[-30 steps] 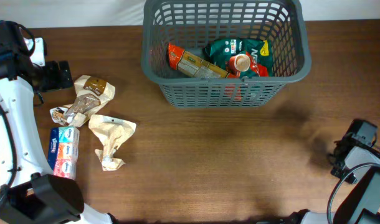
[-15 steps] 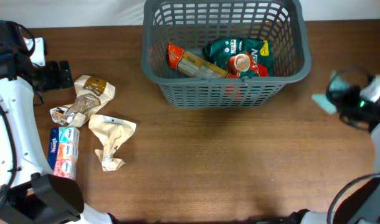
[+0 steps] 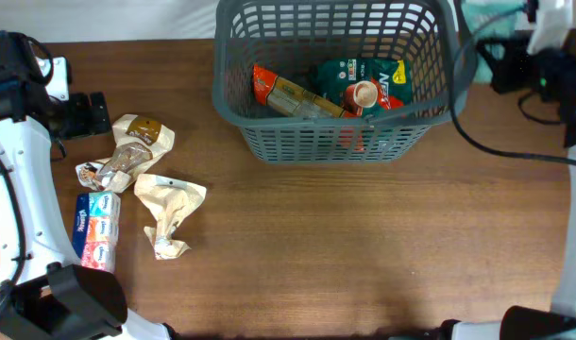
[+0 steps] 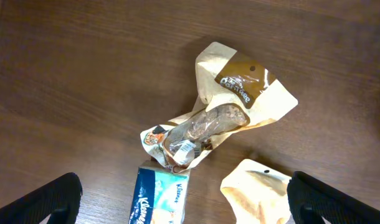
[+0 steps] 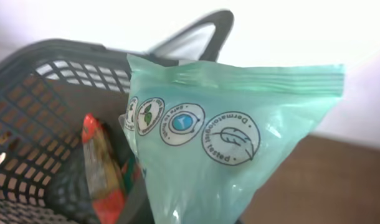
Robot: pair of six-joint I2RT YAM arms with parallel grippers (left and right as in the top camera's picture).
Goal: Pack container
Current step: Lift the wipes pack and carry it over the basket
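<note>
We risk dropping the packet (image 5: 221,155) outside the basket (image 3: 461,90): right pincer (image 3: 503,57), clamped on it, hovers at the rim; left pincer (image 4: 189,198) gapes.

Looked like a robot lab test bench: dark wood-grain table (image 3: 316,246) w/ plain white backdrop (image 3: 127,19) behind, white robot arm (image 3: 24,208) at left edge, grey basket (image 3: 307,142) & snack packets (image 3: 137,142) laid on top.
</note>
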